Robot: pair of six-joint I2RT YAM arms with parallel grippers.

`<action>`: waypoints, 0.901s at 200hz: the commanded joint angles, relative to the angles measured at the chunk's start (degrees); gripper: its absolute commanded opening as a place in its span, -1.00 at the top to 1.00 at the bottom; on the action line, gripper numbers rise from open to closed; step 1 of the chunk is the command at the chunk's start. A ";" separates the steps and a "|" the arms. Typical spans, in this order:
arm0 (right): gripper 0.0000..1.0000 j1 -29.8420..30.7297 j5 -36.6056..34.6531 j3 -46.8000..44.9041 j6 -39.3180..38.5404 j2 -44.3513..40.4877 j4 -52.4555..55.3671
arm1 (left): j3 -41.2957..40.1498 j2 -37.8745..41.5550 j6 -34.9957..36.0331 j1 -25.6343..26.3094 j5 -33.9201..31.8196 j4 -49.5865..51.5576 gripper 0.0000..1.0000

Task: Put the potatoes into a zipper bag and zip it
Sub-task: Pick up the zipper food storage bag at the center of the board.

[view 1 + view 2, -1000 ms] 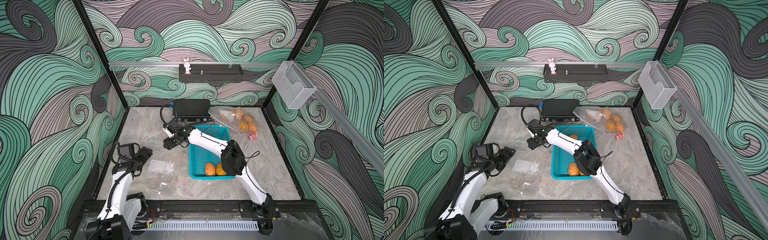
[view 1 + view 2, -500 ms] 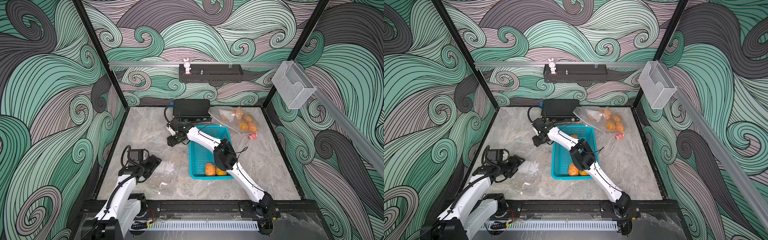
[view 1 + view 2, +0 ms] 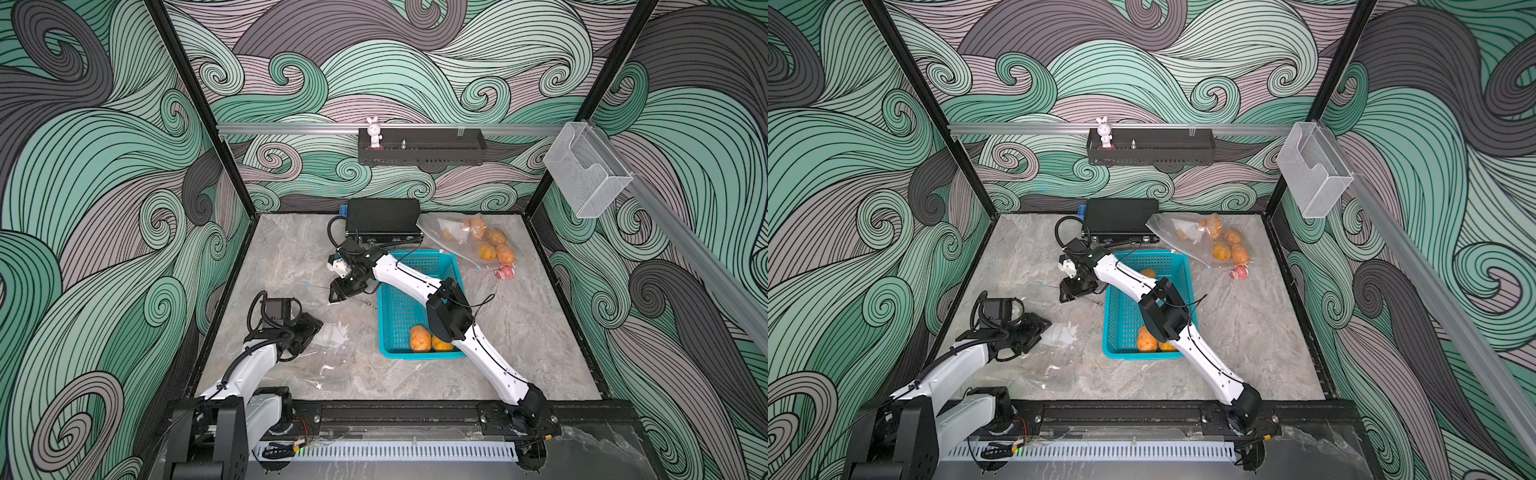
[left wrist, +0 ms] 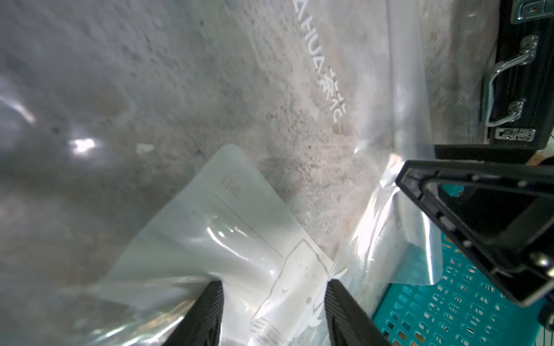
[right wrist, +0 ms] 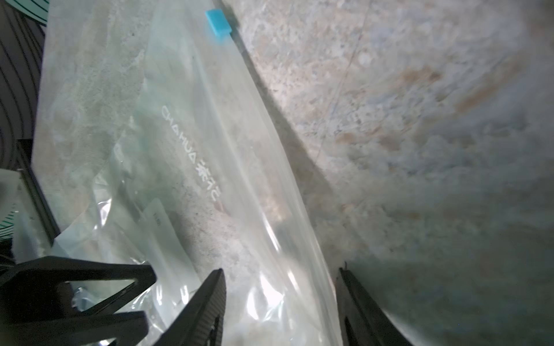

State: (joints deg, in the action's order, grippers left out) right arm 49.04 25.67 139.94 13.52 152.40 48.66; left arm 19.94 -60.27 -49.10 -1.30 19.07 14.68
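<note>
While both arms are reaching low over the grey tabletop (image 3: 519,332), the teal basket (image 3: 381,316) is lying just beside the right claw (image 3: 338,293), on the side away from the left claw (image 3: 311,332). The right arm is crossing over the basket.

The empty zipper bag (image 3: 328,357) is lying flat on the tabletop between the two claws, and each claw is hanging over one end of it. The black case (image 3: 382,218) is sitting behind the right claw, near it. The filled bag (image 3: 469,241) is lying past the basket, well apart from both claws, and it is holding several potatoes (image 3: 494,249).

In the left wrist view the left claw (image 4: 274,287) is standing spread. Its fingers (image 4: 209,302) are straddling the bag's white printed patch (image 4: 239,224), with film showing in the gap. It is not pinching anything, and I cannot tell whether the pads are touching the film.

In the right wrist view the right claw (image 5: 280,275) is also standing spread. It is straddling the bag's zipper edge, with one finger over film and the other over bare tabletop.

Two more potatoes (image 3: 420,337) are sitting in the basket's end farthest from the right claw, partly under the right arm. In a top view another potato (image 3: 1148,273) is showing at the basket's end near that claw.

The blue slider (image 5: 218,25) is sitting on the zipper edge, well ahead of the right claw.
</note>
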 commanded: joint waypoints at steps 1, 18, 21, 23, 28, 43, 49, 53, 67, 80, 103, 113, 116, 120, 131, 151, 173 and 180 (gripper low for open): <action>-0.09 0.18 5.70 0.43 0.88 -1.61 2.07 | -1.84 -1.08 0.28 0.43 -1.10 0.53 -0.11; -0.08 0.17 7.57 -0.07 0.81 -3.02 2.05 | -2.18 -0.82 0.49 0.43 -1.40 0.52 -0.11; -0.08 0.18 8.00 -0.19 0.81 -3.30 2.02 | -2.19 -0.75 0.50 0.44 -1.47 0.52 -0.11; -0.07 0.18 8.28 -0.32 0.81 -3.46 2.02 | -2.23 -0.73 0.56 0.43 -1.49 0.57 -0.11; -0.07 0.18 9.05 -0.49 0.81 -3.74 1.97 | -2.28 -0.65 0.59 0.38 -1.56 0.60 -0.10; -0.01 0.23 11.16 -1.18 0.80 -4.63 1.98 | -2.41 -0.64 0.78 0.42 -1.76 0.57 -0.10; 0.01 0.26 11.78 -1.40 0.81 -4.88 1.95 | -2.45 -0.64 0.85 0.43 -1.80 0.68 -0.10; 0.03 0.25 12.23 -1.65 0.76 -4.99 1.96 | -2.45 -0.64 0.85 0.41 -1.80 0.68 -0.10; 0.16 0.25 12.77 -2.27 0.31 -5.40 1.96 | -2.71 -0.48 0.80 0.45 -1.84 0.70 -0.10; 0.28 0.19 12.41 -2.84 -0.42 -5.70 1.91 | -2.96 -0.21 0.89 0.43 -1.92 0.70 -0.10; 0.51 0.26 11.46 -3.39 -1.34 -5.86 1.83 | -2.98 0.46 1.10 0.43 -2.19 1.22 -0.10; 0.55 0.26 11.09 -3.58 -1.64 -5.89 1.87 | -2.76 0.81 1.14 0.42 -2.27 1.68 -0.10; 0.55 0.24 10.99 -3.57 -1.70 -5.95 1.91 | -2.72 0.92 1.26 0.43 -2.33 1.86 -0.10; 0.55 0.26 10.85 -3.69 -1.66 -5.89 1.96 | -2.64 1.02 1.35 0.44 -2.43 2.02 -0.10; 0.55 0.27 10.77 -3.77 -1.67 -5.81 1.90 | -2.48 1.36 1.45 0.42 -2.46 2.34 -0.10; 0.55 0.36 11.23 -4.04 -1.57 -5.79 1.93 | -2.37 1.65 1.55 0.40 -2.63 2.62 -0.10; 0.56 0.27 11.68 -4.08 -1.98 -6.05 1.94 | -2.37 1.41 1.59 0.43 -2.63 2.64 -0.10; 0.57 0.26 11.83 -4.26 -2.24 -6.24 1.89 | -2.37 1.36 1.64 0.42 -2.57 2.63 -0.10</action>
State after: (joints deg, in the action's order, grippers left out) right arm 49.23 36.45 136.20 12.43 148.70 50.15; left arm 18.57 -58.63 -48.38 -1.10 18.44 13.37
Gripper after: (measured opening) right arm 0.221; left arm 0.549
